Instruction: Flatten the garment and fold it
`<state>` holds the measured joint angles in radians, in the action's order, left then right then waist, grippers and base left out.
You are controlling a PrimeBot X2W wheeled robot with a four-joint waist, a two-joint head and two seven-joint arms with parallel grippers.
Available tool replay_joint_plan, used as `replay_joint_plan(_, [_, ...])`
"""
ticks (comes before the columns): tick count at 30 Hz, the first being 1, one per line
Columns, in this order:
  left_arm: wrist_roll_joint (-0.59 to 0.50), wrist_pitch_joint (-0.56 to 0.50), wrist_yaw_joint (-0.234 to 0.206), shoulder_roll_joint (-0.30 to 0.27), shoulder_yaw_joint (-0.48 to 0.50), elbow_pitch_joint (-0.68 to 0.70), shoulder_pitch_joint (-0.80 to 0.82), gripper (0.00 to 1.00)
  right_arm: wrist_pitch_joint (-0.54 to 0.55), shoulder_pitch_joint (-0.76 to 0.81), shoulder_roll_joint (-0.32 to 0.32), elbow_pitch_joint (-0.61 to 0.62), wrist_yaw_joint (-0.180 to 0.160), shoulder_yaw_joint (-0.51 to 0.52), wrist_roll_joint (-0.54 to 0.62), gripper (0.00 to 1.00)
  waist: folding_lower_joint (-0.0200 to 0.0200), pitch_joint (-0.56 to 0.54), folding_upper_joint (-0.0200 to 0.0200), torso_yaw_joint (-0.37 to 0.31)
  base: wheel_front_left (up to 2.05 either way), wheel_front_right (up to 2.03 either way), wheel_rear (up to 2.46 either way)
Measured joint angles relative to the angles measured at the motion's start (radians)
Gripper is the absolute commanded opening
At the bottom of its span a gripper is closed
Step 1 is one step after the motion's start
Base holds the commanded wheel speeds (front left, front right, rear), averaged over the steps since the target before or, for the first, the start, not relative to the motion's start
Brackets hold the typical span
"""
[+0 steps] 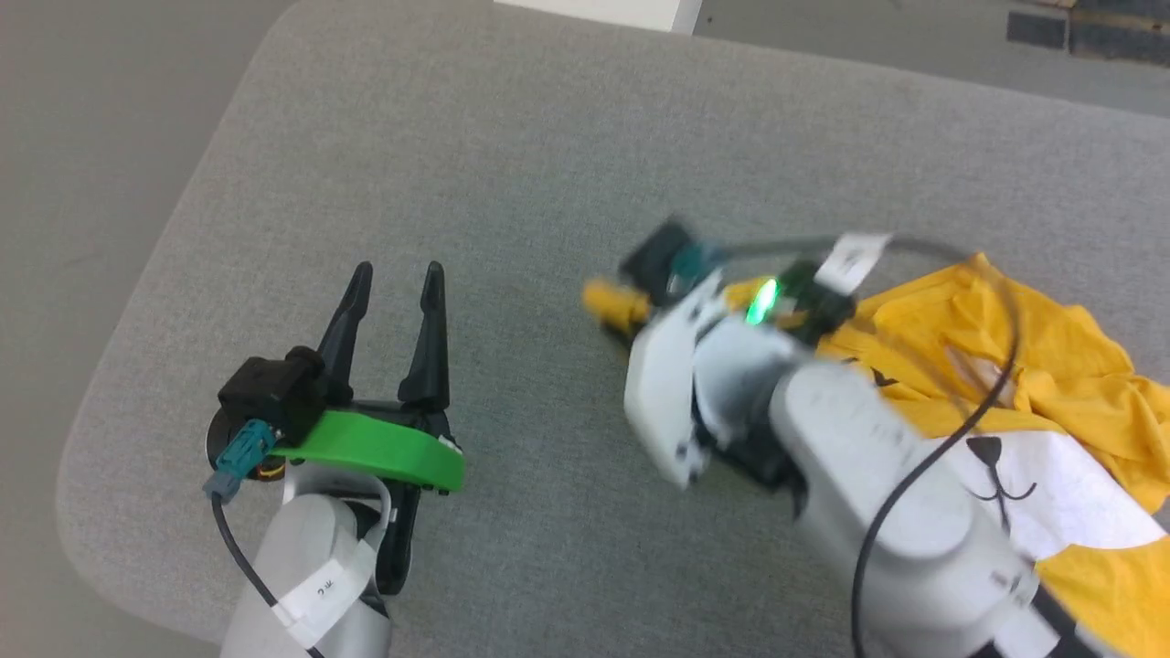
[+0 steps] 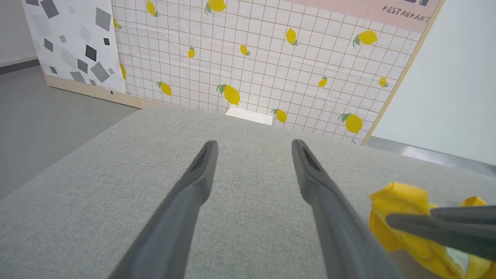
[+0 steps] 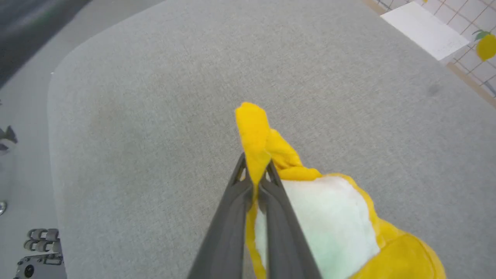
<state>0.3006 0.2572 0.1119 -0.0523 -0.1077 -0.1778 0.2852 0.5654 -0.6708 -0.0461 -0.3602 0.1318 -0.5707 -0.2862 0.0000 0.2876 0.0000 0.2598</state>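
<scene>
Your right gripper point(image 3: 255, 167) pinching a fold of the garment point(image 1: 1051, 366), your left gripper point(image 1: 395, 279) spread over the grey table point(image 1: 548, 137), lemon-print panel point(image 2: 263, 62) beyond

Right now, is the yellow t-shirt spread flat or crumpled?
Crumpled. The t-shirt lies in wrinkled folds on the grey surface, and the right pincer is shut on a bunched corner.

Garment point(image 1: 1024, 366) on desk point(image 1: 512, 164), right side. Right gripper point(image 3: 255, 170) at garment's left tip, fold pinched between its fingers. Left gripper point(image 1: 398, 271) over desk's near left part, well apart from garment, fingers spread, pointing far. Wall panel point(image 2: 271, 58) behind desk's far edge.
</scene>
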Motion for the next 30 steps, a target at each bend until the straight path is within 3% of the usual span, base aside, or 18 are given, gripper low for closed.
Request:
replay_joint_plan(1, [0.000,0.000,0.000,0.000,-0.001,-0.001,-0.001,1.00,0.008,0.020,0.000,-0.010,0.000,-0.014,-0.006,0.04,0.0000,-0.006,0.0000,-0.001,0.00,0.00,0.00])
replay_joint_plan(2, [0.000,0.000,0.000,0.000,-0.002,-0.001,-0.003,1.00,0.011,0.039,-0.002,-0.020,0.000,-0.022,-0.007,0.48,0.0000,-0.010,0.0000,-0.002,0.00,0.00,0.00])
replay_joint_plan(3, [0.000,0.000,0.000,0.000,-0.002,-0.002,-0.006,1.00,0.011,0.056,-0.003,-0.027,0.000,-0.029,-0.008,1.00,0.0000,-0.014,0.0000,-0.002,0.00,0.00,0.00])
replay_joint_plan(8, [-0.002,0.000,0.000,0.000,0.005,-0.005,-0.023,1.00,-0.061,0.114,-0.003,0.000,0.000,-0.008,-0.033,1.00,0.0000,-0.030,0.0000,-0.008,0.00,0.00,0.00])
replay_joint_plan(12, [-0.014,0.000,0.000,0.000,0.029,-0.006,-0.041,1.00,-0.197,0.162,-0.005,0.123,0.000,0.045,-0.053,1.00,0.0000,-0.047,0.0000,-0.025,0.00,0.00,0.00])
replay_joint_plan(16, [-0.028,0.000,0.000,0.000,0.050,-0.005,-0.056,1.00,-0.361,0.251,-0.005,0.262,0.000,0.191,-0.053,1.00,0.0000,-0.069,0.0000,-0.047,0.00,0.00,0.00])
replay_joint_plan(20, [-0.037,0.000,0.000,0.000,0.065,-0.004,-0.074,1.00,-0.458,0.390,-0.004,0.347,0.000,0.402,0.007,1.00,0.0000,-0.095,0.0000,-0.073,0.00,0.00,0.00])
replay_joint_plan(26, [-0.041,0.000,0.002,0.000,0.073,-0.003,-0.086,1.00,-0.403,0.551,-0.007,0.346,0.000,0.734,0.076,1.00,0.0000,-0.125,0.0000,-0.119,0.00,0.00,0.00])
replay_joint_plan(30, [-0.047,0.000,0.003,0.000,0.075,-0.003,-0.086,1.00,-0.320,0.556,-0.007,0.321,0.000,0.848,0.076,1.00,0.0000,-0.132,0.0000,-0.143,0.00,0.00,0.00])
